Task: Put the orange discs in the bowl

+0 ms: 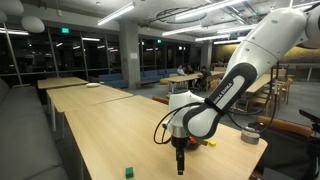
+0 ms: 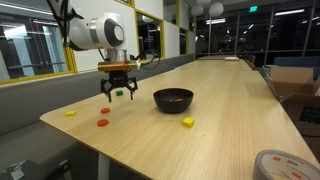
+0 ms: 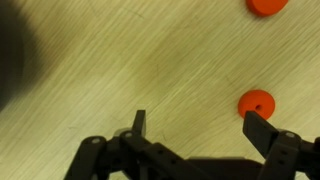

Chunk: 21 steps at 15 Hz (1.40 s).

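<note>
Wrist view: flat round orange discs (image 3: pixel 256 103) on grained tabletop (image 3: pixel 150 60).

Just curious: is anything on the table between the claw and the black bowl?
No. In an exterior view, only bare tabletop lies between the gripper and the bowl.
</note>
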Each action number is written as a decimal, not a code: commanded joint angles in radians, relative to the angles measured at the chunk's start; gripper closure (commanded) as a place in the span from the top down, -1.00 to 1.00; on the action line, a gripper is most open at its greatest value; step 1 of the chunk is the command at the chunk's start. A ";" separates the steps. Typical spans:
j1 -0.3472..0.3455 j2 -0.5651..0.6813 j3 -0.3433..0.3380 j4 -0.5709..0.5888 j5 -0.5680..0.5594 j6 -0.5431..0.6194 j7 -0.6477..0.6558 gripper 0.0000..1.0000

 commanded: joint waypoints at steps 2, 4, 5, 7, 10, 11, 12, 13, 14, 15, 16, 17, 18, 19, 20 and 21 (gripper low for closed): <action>0.058 -0.070 0.000 -0.118 -0.069 0.120 0.171 1.00; 0.076 -0.079 0.001 -0.133 -0.086 0.124 0.215 1.00; 0.081 -0.082 0.005 -0.138 -0.084 0.121 0.224 1.00; 0.090 -0.089 0.009 -0.146 -0.080 0.125 0.237 1.00; 0.099 -0.088 0.013 -0.155 -0.079 0.166 0.249 1.00; 0.100 -0.082 0.016 -0.156 -0.073 0.181 0.246 1.00; 0.101 -0.078 0.016 -0.157 -0.072 0.191 0.248 1.00; 0.101 -0.077 0.018 -0.160 -0.070 0.202 0.249 1.00; 0.101 -0.072 0.017 -0.164 -0.071 0.214 0.253 1.00; 0.100 -0.070 0.018 -0.166 -0.070 0.221 0.253 1.00; 0.100 -0.067 0.018 -0.169 -0.068 0.227 0.253 1.00; 0.101 -0.063 0.018 -0.170 -0.069 0.232 0.255 1.00; 0.101 -0.060 0.017 -0.172 -0.071 0.237 0.258 1.00; 0.102 -0.054 0.018 -0.171 -0.070 0.241 0.258 1.00; 0.103 -0.049 0.018 -0.171 -0.071 0.244 0.259 1.00; 0.105 -0.044 0.019 -0.170 -0.073 0.245 0.262 1.00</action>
